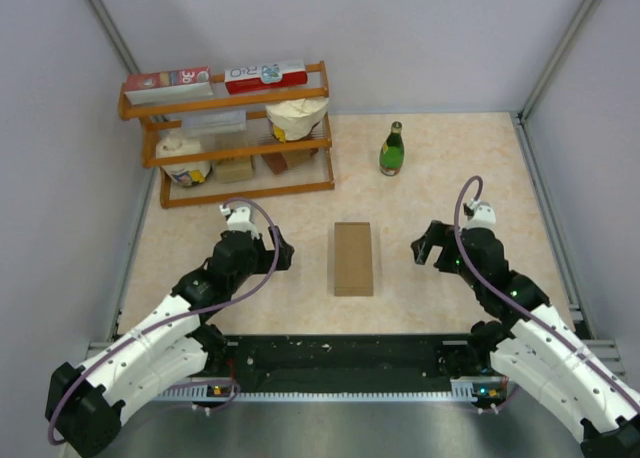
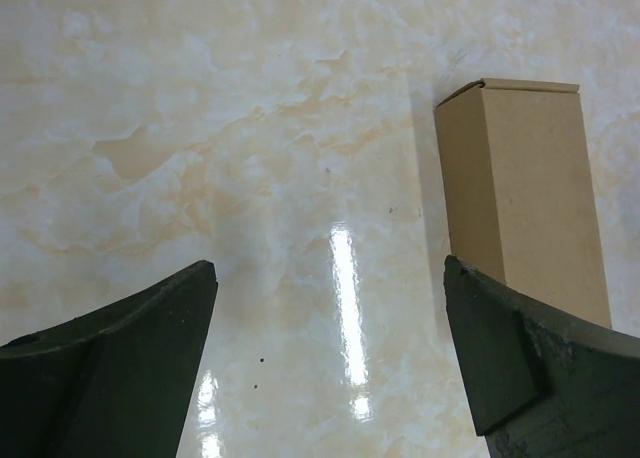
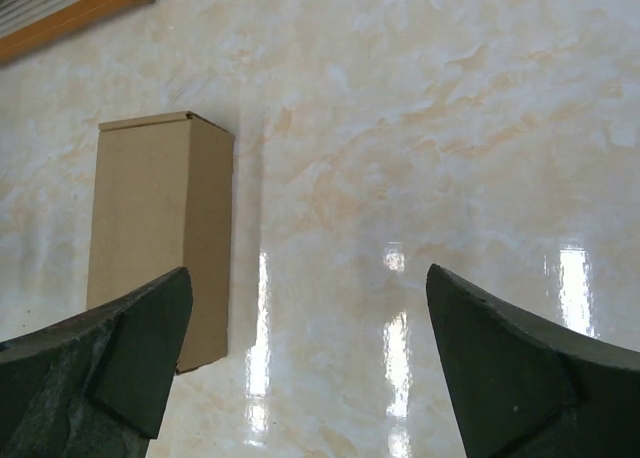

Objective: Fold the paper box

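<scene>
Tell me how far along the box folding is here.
Done: the paper box lies on the table as a closed rectangular box. In hand: nothing; the left claw and right claw stand open on either side, clear of it. Left: seemingly nothing to fold.

Left gripper (image 2: 328, 268) spread, empty; folded paper box (image 2: 525, 193) alongside.

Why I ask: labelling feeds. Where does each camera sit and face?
Top external: overhead from behind, looking down at table, shelf, paper box; left tool, right tool show.
Left wrist: on left arm, facing down at table; own open fingers show.
Right wrist: on right arm, facing down too; own open fingers show.
Shared: all three see the paper box.
</scene>
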Motion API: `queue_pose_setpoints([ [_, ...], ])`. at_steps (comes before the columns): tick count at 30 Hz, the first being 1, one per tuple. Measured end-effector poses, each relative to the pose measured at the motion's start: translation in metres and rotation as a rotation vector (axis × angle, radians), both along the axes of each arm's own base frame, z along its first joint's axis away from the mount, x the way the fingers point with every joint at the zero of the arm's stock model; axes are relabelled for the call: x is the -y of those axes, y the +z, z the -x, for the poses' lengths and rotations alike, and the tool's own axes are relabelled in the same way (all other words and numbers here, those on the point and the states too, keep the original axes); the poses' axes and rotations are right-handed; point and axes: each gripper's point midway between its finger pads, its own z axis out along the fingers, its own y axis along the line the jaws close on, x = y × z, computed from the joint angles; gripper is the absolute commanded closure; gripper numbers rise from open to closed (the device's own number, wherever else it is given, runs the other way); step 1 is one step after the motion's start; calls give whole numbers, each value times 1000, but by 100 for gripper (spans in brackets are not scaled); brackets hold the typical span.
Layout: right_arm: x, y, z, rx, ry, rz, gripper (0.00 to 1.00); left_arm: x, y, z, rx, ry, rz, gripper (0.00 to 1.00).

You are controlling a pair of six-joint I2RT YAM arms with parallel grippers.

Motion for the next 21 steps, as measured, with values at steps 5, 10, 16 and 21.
queue_pose_setpoints([
  [5,7,-3,7,36,-35,-39,1,-10,-11,7,-40,17,-51,1],
  [10,9,-5,7,34,-53,-47,1,-17,-26,12,-94,23,-101,1],
  [16,9,-8,9,-13,-49,-23,1,-13,-31,17,-135,-4,-106,1],
  [21,10,15,7,51,-57,-53,1,-9,-19,16,-127,-12,-90,1],
])
